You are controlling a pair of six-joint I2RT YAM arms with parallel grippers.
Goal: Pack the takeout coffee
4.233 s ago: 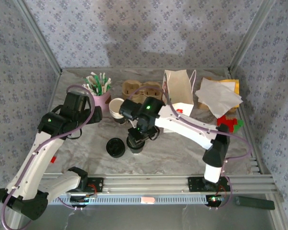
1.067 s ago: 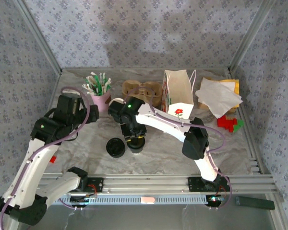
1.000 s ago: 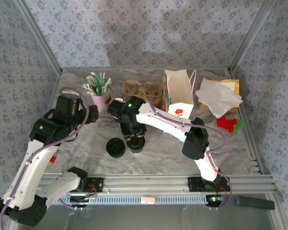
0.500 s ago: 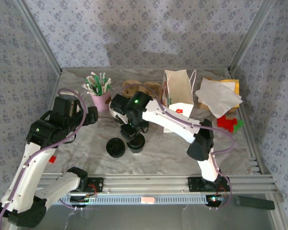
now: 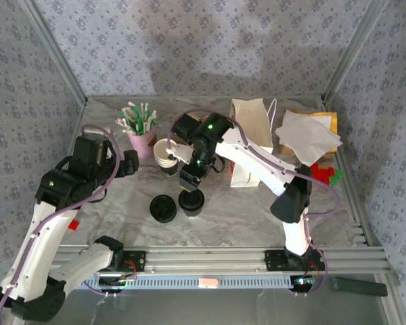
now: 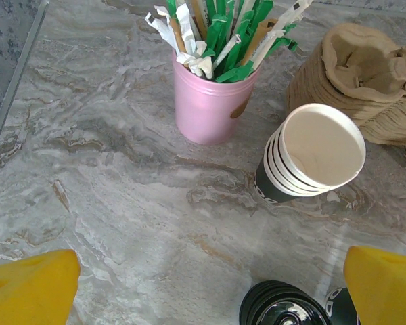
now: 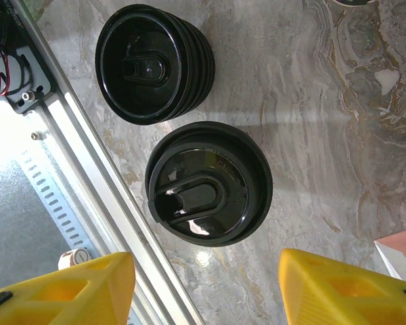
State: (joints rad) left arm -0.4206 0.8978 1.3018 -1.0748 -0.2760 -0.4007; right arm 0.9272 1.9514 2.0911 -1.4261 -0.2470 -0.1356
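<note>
Right gripper (image 7: pixel 203 288) hangs, jaws spread, directly above the lidded coffee cup (image 7: pixel 208 183), seemingly lined up to grasp it.

White arm links (image 5: pixel 44 230) w/ black joints (image 5: pixel 95 152), purple cables (image 5: pixel 112 139), green LEDs (image 5: pixel 208 126), yellow pincer fingers (image 7: pixel 61 284)

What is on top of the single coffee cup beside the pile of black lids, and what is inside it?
A round black lid sits on the coffee cup. It covers the whole mouth, so whatever is inside cannot be seen.
</note>
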